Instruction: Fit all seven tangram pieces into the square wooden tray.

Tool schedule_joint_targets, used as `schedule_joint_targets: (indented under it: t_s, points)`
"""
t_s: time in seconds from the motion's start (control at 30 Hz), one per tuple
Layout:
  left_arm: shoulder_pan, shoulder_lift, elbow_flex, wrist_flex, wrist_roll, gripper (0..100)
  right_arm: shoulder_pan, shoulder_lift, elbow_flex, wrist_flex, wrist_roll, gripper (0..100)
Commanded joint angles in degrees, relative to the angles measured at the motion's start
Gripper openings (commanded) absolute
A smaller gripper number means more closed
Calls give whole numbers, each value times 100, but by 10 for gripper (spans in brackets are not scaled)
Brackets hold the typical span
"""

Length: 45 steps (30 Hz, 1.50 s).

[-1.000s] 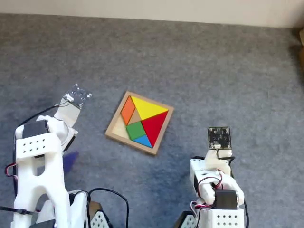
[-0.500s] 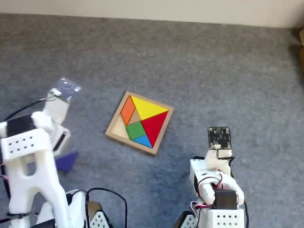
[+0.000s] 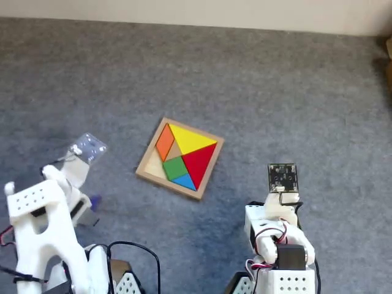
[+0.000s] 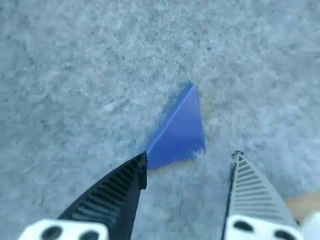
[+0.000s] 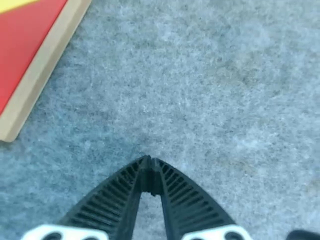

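Here, grey carpet, pale wall beyond, left hand spread beside blue triangle, right hand pressed together.

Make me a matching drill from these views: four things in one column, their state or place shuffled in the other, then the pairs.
Column one
1. left claw
2. right claw
3. dark blue triangle
4. red triangle

Column two
A. inside the wooden tray
B. open
C. shut
D. loose on the grey carpet

Pairs: 1-B, 2-C, 3-D, 4-A.
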<state>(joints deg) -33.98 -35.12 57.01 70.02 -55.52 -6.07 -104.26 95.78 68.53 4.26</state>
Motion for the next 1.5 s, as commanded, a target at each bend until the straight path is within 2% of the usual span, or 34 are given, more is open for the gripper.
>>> schedule_joint_targets:
  t_s: [0.0, 0.33, 0.5, 0.6, 0.97, 1.47]
  points:
    - [-40, -57, 462, -774, -70, 266, 75, -31, 629, -13, -26, 5]
    - [-57, -48, 620, -818, -53, 266, 75, -31, 629, -13, -26, 5]
    - [-75, -48, 1147, -1574, -44, 267, 75, -31, 629, -13, -26, 5]
    - [-75, -48, 1385, -1767, -44, 267, 75, -31, 629, -13, -26, 5]
    - [-136, -57, 1596, -1758, -9, 262, 75, -31, 629, -13, -26, 5]
    - [-110, -66, 356, -1802, 2426, 263, 75, -31, 629, -13, -26, 5]
